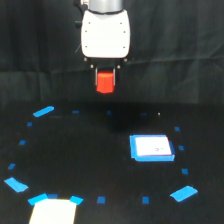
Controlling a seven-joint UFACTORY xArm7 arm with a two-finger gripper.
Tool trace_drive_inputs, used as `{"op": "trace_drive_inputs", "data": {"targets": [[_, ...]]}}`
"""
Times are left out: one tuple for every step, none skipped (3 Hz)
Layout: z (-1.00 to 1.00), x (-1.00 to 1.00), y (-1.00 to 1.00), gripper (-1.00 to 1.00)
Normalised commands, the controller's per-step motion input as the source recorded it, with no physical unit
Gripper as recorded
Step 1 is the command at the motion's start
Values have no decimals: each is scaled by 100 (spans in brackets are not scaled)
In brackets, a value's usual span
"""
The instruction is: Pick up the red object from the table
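The red object [105, 83] is a small red-orange block held between the fingers of my gripper [105, 80], which is shut on it. It hangs in the air at the upper middle of the exterior view, well above the black table [90, 150]. The white gripper body rises above the block. The fingers flank the block on both sides and cover part of its top.
A flat white square with a blue border [151, 148] lies on the table toward the exterior view's right. Small blue tape marks [43, 111] form a ring on the table. A pale object [52, 212] sits at the bottom left edge.
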Motion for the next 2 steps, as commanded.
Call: {"op": "trace_drive_inputs", "data": {"targets": [[-6, -18, -30, -100], [-21, 15, 7, -98]]}}
